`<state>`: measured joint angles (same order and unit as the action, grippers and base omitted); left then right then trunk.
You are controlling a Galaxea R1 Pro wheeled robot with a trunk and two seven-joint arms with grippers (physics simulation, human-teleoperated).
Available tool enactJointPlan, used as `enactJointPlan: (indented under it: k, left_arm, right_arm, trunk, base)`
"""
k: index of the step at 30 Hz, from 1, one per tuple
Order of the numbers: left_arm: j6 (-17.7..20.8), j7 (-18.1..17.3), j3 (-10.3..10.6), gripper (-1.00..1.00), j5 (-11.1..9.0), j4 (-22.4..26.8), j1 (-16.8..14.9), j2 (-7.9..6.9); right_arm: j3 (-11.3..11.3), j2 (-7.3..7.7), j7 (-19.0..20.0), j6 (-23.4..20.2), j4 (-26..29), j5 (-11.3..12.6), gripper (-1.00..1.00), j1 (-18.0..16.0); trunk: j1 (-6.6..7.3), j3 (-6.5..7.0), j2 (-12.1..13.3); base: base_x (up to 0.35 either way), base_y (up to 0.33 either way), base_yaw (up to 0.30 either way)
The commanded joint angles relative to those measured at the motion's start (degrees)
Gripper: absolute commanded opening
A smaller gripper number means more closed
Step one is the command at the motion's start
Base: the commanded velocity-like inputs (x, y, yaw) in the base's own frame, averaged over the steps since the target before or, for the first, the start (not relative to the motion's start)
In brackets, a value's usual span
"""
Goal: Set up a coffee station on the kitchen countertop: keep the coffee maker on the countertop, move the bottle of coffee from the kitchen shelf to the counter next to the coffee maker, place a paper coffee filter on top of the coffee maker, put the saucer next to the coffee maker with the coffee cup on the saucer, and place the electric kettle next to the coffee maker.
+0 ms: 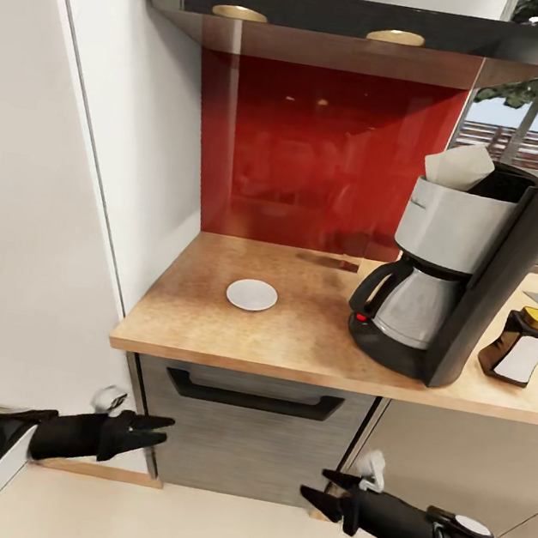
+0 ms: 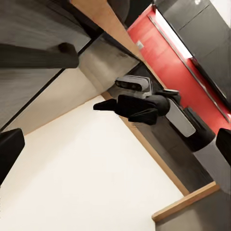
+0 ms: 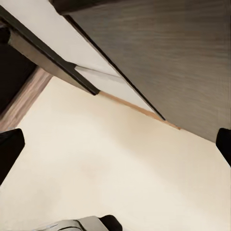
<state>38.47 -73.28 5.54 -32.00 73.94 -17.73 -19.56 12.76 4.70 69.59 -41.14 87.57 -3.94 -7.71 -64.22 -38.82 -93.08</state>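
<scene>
Hanging spread, both claws, left claw (image 1: 163, 430), right claw (image 1: 314, 489), below countertop (image 1: 292, 342), saucer (image 1: 252, 294) above.

No legible text. The coffee maker (image 1: 468, 274) bears a small dark mark on its silver basket, too small to read; the coffee bottle (image 1: 523, 346) label appears blank.
</scene>
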Motion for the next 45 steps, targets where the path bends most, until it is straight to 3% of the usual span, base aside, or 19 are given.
enactJointPlan:
  k: [1, 3, 4, 7, 12, 15, 17, 21, 24, 26, 28, 30, 31, 37, 42, 45]
  left_arm:
    - [4.5, 0.1, -2.6, 1.00, -0.4, 3.4, 0.0, 0.06]
    - [5.5, 0.1, -3.7, 1.00, -0.4, 4.5, 0.0, 0.09]
    - [8.0, 0.1, -5.8, 1.00, -0.4, 6.7, 0.0, 0.12]
    - [10.4, 0.2, -7.2, 1.00, -0.4, 7.8, -0.1, 0.25]
    - [12.0, 0.3, -8.0, 1.00, -0.5, 8.3, -1.3, 1.56]
    - [12.4, 0.4, -8.1, 1.00, -0.7, 8.0, -3.4, 2.75]
    - [15.1, 0.5, -8.2, 1.00, -0.7, 7.9, -5.5, 3.32]
    - [17.1, 0.9, -8.7, 1.00, -0.8, 7.7, -8.0, 4.42]
    - [17.6, 3.7, -9.7, 1.00, -0.8, 7.6, -9.1, 5.64]
    - [17.8, 10.5, -10.1, 1.00, -0.8, 7.6, -10.2, 9.07]
    - [17.8, 15.3, -10.2, 1.00, -0.8, 7.6, -11.7, 10.85]
    - [17.8, 17.2, -10.3, 1.00, -0.8, 7.5, -13.0, 11.52]
    - [17.9, 19.4, -10.3, 1.00, -0.9, 7.5, -15.6, 12.32]
    - [17.9, 20.5, -12.3, 1.00, -0.9, 4.4, -20.9, 12.73]
    - [17.9, 20.6, -12.8, 1.00, -0.9, 3.2, -21.8, 13.22]
    - [17.8, 21.0, -13.0, 1.00, -0.9, 2.8, -22.0, 14.43]
  right_arm:
    - [0.1, 0.40, 0.5, -5.2, 0.5, 1.6, 1.00, -3.1]
    - [0.1, 0.50, 0.5, -6.6, 0.5, 2.5, 1.00, -4.1]
    - [0.2, 0.61, 0.5, -9.5, 0.6, 3.7, 1.00, -6.7]
    - [0.2, 0.64, 0.5, -12.5, 0.7, 4.1, 1.00, -9.8]
    - [0.2, 0.64, 0.5, -15.1, 0.7, 4.5, 1.00, -15.5]
    - [0.2, 0.60, 0.5, -15.8, 0.7, 6.3, 1.00, -18.5]
    - [0.1, 0.36, 0.4, -16.2, 0.7, 7.4, 1.00, -21.0]
    - [0.1, -0.12, 0.1, -16.4, 0.7, 7.8, 1.00, -23.2]
    - [0.0, -1.89, -0.7, -16.5, 0.6, 7.5, 1.00, -24.8]
    - [-0.6, -5.52, -5.8, -16.5, 0.5, 7.4, 1.00, -25.5]
    - [-2.5, -7.78, -10.1, -16.5, 0.5, 7.4, 1.00, -26.4]
    - [-3.6, -8.97, -13.1, -16.5, 0.4, 7.4, 1.00, -27.1]
    - [-4.3, -9.93, -16.1, -16.5, 0.4, 7.6, 1.00, -27.7]
    - [-4.8, -11.42, -19.0, -16.4, 0.3, 7.6, 1.00, -28.8]
    - [-4.8, -11.72, -22.3, -16.4, 0.3, 7.8, 1.00, -29.0]
    - [-4.9, -12.25, -23.6, -16.4, 0.1, 7.8, 1.00, -29.1]
  trunk:
    - [0.00, -0.06, 0.0]
    - [0.00, -0.06, 0.0]
    - [0.00, -0.06, 0.0]
    - [0.00, -0.06, 0.0]
    - [0.00, -0.06, 0.0]
    - [0.00, -0.06, 0.0]
    - [0.00, -0.06, 0.0]
    - [0.00, -0.06, 0.0]
    - [0.00, -0.06, 0.0]
    - [0.00, -0.06, 0.0]
    - [0.00, -0.06, 0.0]
    - [0.00, -0.06, 0.0]
    - [0.00, -0.06, 0.0]
    - [0.00, -0.06, 0.0]
    - [0.00, -0.06, 0.0]
    - [0.00, -0.06, 0.0]
  base:
    - [0.000, 0.000, 0.000]
    - [0.000, 0.000, 0.000]
    - [0.000, 0.000, 0.000]
    - [0.000, 0.000, 0.000]
    - [0.000, 0.000, 0.000]
    - [0.000, 0.000, 0.000]
    - [0.000, 0.000, 0.000]
    - [0.000, 0.000, 0.000]
    - [0.000, 0.000, 0.000]
    - [0.000, 0.000, 0.000]
    - [0.000, 0.000, 0.000]
    - [0.000, 0.000, 0.000]
    - [0.000, 0.000, 0.000]
    - [0.000, 0.000, 0.000]
    - [0.000, 0.000, 0.000]
    - [0.000, 0.000, 0.000]
